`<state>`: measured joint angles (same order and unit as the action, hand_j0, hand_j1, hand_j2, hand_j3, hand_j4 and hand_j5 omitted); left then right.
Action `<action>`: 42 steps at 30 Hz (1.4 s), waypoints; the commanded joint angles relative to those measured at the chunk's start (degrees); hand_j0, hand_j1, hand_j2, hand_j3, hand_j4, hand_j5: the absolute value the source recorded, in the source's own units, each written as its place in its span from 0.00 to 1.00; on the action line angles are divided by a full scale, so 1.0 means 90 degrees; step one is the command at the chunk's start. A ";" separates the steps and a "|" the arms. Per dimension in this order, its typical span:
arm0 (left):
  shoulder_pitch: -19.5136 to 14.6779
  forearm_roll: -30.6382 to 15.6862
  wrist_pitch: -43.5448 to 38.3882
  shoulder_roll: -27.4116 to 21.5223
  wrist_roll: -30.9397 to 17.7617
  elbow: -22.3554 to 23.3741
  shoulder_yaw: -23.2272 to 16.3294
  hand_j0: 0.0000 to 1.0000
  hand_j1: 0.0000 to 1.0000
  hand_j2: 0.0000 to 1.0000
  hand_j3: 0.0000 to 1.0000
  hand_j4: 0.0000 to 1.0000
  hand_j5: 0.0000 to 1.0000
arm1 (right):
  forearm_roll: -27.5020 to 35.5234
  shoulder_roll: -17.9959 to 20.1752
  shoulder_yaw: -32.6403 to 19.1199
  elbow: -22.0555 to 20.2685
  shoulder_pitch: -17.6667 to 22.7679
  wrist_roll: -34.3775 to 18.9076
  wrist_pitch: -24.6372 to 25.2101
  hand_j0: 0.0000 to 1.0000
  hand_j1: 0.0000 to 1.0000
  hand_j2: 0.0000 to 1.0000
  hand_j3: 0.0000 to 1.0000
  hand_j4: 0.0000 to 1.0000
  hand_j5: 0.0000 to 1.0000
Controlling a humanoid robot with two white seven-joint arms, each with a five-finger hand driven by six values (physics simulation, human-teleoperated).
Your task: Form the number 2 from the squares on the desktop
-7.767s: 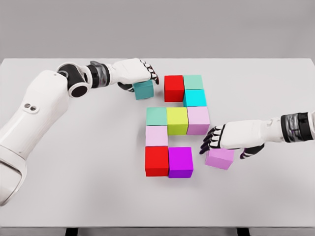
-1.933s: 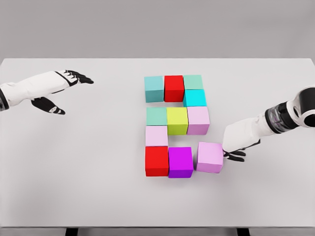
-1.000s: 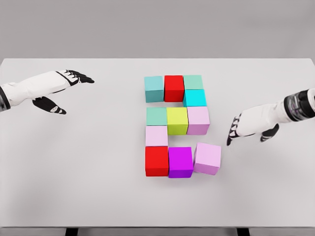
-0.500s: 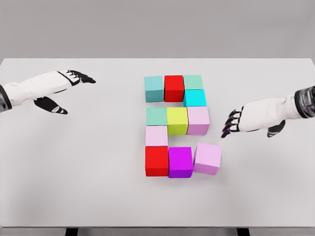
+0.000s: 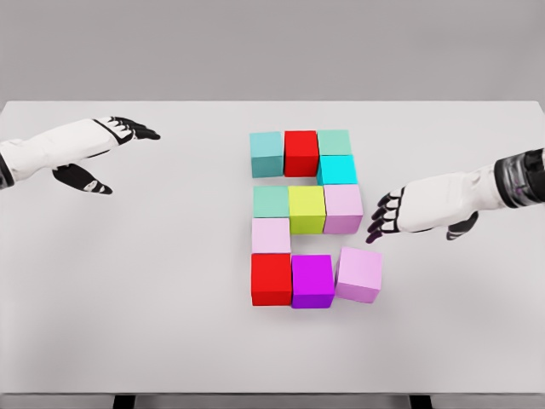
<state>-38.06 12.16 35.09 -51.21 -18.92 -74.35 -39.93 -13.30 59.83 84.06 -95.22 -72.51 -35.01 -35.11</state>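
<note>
Bottom row: red cube [image 5: 271,279], purple cube [image 5: 312,281], tilted pale pink cube [image 5: 359,274] touching it.
My right hand [image 5: 419,209]: fingers spread, empty, above that pink cube.
Middle and top rows: remaining coloured cubes on the white bench [image 5: 153,281].
My left hand [image 5: 89,145]: fingers spread, far left.

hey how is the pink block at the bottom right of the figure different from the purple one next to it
The pink block is pale, while the purple block is a deep, saturated violet. The pink block sits turned at a slight angle, while the purple block lies square with the red block beside it. The pink block ends the bottom row; the purple block is its middle. Both look like same-sized cubes.
</note>
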 commanded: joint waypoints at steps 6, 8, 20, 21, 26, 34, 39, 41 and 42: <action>-0.0010 -0.0062 -0.0010 0.0006 0.0012 0.0000 0.0140 1.00 1.00 1.00 1.00 1.00 1.00 | 0.0013 -0.0047 -0.0004 0.0033 0.0029 0.0001 0.0012 1.00 1.00 1.00 1.00 1.00 1.00; -0.0010 -0.0062 -0.0010 0.0006 0.0012 0.0000 0.0140 1.00 1.00 1.00 1.00 1.00 1.00 | 0.0013 -0.0086 -0.0004 0.0033 0.0078 0.0001 0.0012 1.00 1.00 1.00 1.00 1.00 1.00; -0.0020 -0.0052 -0.0010 0.0075 0.0012 0.0029 0.0140 1.00 1.00 1.00 1.00 1.00 1.00 | -0.0017 -0.0222 -0.0004 0.0052 0.0117 0.0001 0.0012 1.00 1.00 1.00 1.00 1.00 1.00; -0.0020 -0.0052 -0.0010 0.0065 0.0012 0.0029 0.0150 1.00 1.00 1.00 1.00 1.00 1.00 | -0.0017 -0.0222 -0.0004 0.0052 0.0137 0.0001 0.0012 1.00 1.00 1.00 1.00 1.00 1.00; -0.0020 -0.0052 -0.0010 0.0075 0.0012 0.0039 0.0140 1.00 1.00 1.00 1.00 1.00 1.00 | -0.0026 -0.0261 0.0006 0.0052 0.0137 0.0001 0.0012 1.00 1.00 1.00 1.00 1.00 1.00; -0.0029 -0.0062 -0.0010 0.0084 0.0022 0.0029 0.0150 1.00 1.00 1.00 1.00 1.00 1.00 | -0.0026 -0.0261 0.0006 0.0023 0.0156 0.0001 0.0012 1.00 1.00 1.00 1.00 1.00 1.00; -0.0029 -0.0062 -0.0010 0.0084 0.0022 0.0029 0.0150 1.00 1.00 1.00 1.00 1.00 1.00 | -0.0026 -0.0232 -0.0004 0.0043 0.0156 0.0001 0.0012 1.00 1.00 1.00 1.00 1.00 1.00; -0.0029 -0.0062 -0.0010 0.0084 0.0022 0.0029 0.0150 1.00 1.00 1.00 1.00 1.00 1.00 | -0.0017 -0.0203 -0.0121 0.0062 0.0156 0.0001 0.0012 1.00 1.00 1.00 1.00 1.00 1.00; -0.0029 -0.0062 -0.0010 0.0084 0.0022 0.0029 0.0150 1.00 1.00 1.00 1.00 1.00 1.00 | -0.0017 -0.0193 -0.0141 0.0072 0.0156 0.0001 0.0012 1.00 1.00 1.00 1.00 1.00 1.00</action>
<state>-38.32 12.00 35.09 -50.40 -18.75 -74.08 -38.64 -13.68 57.91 83.40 -94.73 -71.10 -35.01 -35.11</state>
